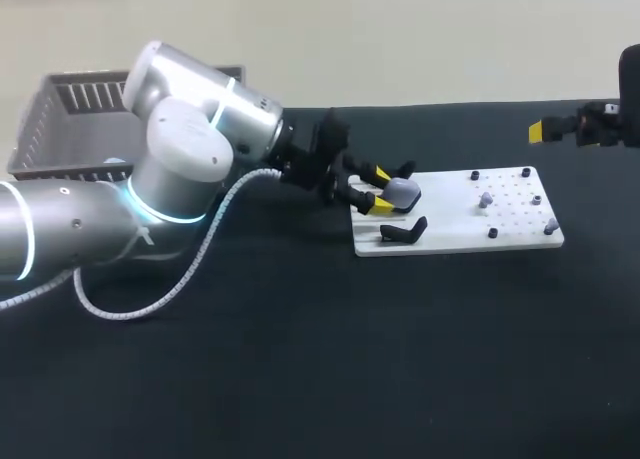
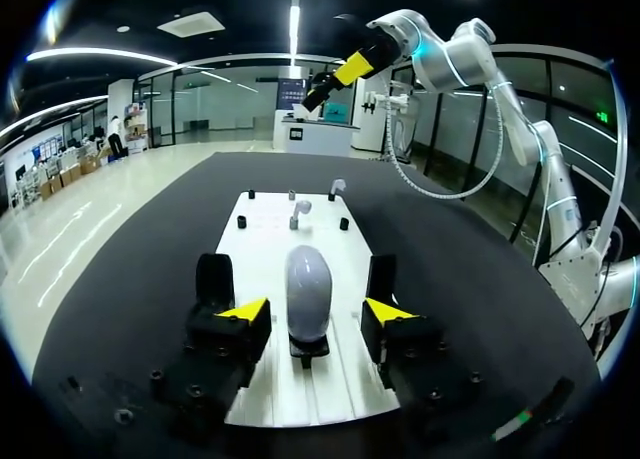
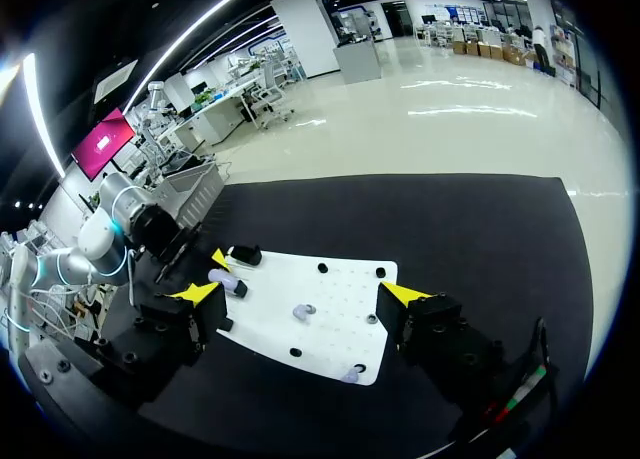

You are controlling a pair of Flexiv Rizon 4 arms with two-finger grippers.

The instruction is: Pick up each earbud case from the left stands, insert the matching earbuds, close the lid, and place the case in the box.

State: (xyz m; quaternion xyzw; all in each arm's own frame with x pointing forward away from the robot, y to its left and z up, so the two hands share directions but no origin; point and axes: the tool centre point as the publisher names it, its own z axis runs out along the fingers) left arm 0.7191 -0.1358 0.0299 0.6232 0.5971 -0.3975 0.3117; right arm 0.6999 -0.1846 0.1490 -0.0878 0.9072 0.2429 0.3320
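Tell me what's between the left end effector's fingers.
The earbud case, upright on its stand, touching neither finger of the left end effector; the left wrist view shows it.

A black table (image 1: 300,379) carries a white board (image 1: 450,231) and, at its far left, a grey basket (image 1: 75,99).

A pale lavender-grey earbud case (image 2: 308,291), smooth and rounded, stands on end on a black stand (image 2: 309,351) near the left edge of the white board (image 1: 450,231). A second stand (image 1: 405,229) sits by the board's front edge. One pale earbud (image 1: 486,199) is mid-board, another earbud (image 1: 551,226) near its right front corner. The grey slatted box (image 1: 60,119) stands at the far left corner of the counter (image 1: 300,359).
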